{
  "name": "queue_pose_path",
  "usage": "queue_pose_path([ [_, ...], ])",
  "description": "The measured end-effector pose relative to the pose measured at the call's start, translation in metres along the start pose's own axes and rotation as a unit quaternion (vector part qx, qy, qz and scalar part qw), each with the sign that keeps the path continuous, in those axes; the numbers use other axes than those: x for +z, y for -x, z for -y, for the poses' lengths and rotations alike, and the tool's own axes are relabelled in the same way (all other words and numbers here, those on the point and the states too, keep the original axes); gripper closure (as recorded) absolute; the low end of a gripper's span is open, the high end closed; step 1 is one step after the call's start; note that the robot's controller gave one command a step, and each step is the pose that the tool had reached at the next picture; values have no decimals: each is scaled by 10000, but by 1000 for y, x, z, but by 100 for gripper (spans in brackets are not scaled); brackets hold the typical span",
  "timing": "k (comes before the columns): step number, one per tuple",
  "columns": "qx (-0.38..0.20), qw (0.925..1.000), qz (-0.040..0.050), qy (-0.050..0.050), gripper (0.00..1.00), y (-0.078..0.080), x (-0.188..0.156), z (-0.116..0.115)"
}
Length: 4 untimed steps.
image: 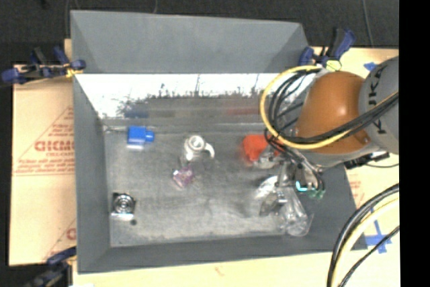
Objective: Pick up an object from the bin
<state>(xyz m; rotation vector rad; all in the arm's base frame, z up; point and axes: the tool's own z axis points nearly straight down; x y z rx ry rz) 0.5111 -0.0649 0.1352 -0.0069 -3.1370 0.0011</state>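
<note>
My gripper (274, 197) hangs low over the right part of the bin floor, under the arm's orange wrist cover. An orange-red object (253, 147) lies just to its upper left, partly hidden by the wrist. A clear, glassy object (294, 220) rests right below the gripper, near the bin's front right corner. Whether the gripper touches either one cannot be made out.
Further left lie a white and clear round piece (196, 148), a small purple thing (183, 177), a blue block (140, 136) and a small metallic part (123, 204) near the front left corner. The bin's walls slope steeply. Cables loop around the wrist.
</note>
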Motion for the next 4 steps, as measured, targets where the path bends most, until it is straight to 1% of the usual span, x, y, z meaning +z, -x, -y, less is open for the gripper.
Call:
queue_pose_path([
  [1, 139, 9998, 41, 121, 0, -8, 26, 62],
  [2, 83, 9999, 63, 95, 100, -8, 26, 61],
  [3, 35, 10000, 78, 1, 100, 5, -84, 34],
  [4, 2901, 9570, 17, 10, 100, -4, -70, -5],
])
